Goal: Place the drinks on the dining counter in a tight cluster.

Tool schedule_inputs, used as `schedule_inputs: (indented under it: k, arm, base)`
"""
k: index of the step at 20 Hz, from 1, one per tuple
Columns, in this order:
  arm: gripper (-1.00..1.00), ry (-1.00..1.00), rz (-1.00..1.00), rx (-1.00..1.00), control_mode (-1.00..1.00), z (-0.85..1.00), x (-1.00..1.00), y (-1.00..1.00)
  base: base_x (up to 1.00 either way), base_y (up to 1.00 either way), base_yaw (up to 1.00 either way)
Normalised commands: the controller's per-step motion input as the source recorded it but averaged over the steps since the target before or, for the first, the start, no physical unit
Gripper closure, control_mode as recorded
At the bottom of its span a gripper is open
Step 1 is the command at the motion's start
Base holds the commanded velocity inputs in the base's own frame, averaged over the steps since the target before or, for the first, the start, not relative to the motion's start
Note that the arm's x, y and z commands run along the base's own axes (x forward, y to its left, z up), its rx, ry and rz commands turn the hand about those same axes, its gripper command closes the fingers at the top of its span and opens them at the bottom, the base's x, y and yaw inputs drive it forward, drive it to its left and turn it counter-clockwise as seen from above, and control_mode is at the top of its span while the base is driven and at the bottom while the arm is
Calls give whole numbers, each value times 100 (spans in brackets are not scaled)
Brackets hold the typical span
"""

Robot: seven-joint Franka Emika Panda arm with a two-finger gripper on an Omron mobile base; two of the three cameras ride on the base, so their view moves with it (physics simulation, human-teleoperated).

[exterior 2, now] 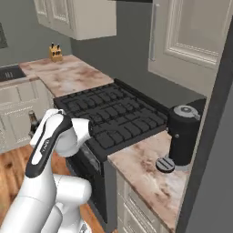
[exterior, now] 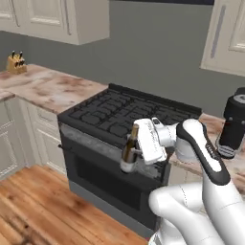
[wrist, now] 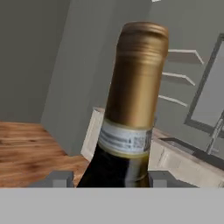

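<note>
A slim dark wine bottle [exterior: 129,148] with a gold foil neck and a pale label hangs upright in the air in front of the black stove, above the wooden floor. My gripper [exterior: 138,149] is shut on the bottle's body from its right side. In the hand view the bottle's neck [wrist: 133,87] rises between my two fingertips [wrist: 61,178]. From the right base view only the bottle's top [exterior 2: 32,119] peeks out behind my arm. The dining counter is out of view.
The black stove [exterior: 119,115] stands right behind the bottle. A black coffee machine [exterior 2: 183,134] sits on the small marble counter [exterior 2: 150,175] to its right. A marble counter [exterior: 48,88] with a knife block [exterior: 16,62] runs to the left.
</note>
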Motion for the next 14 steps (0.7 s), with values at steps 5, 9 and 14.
schedule_inputs:
  k: [5,9,14]
  arm:
    - [100,0,0,0,100,0,0,0]
    - [100,0,0,0,100,0,0,0]
    - [100,0,0,0,100,0,0,0]
  base:
    - [-10,0,100]
    - [-1,0,96]
    - [0,0,100]
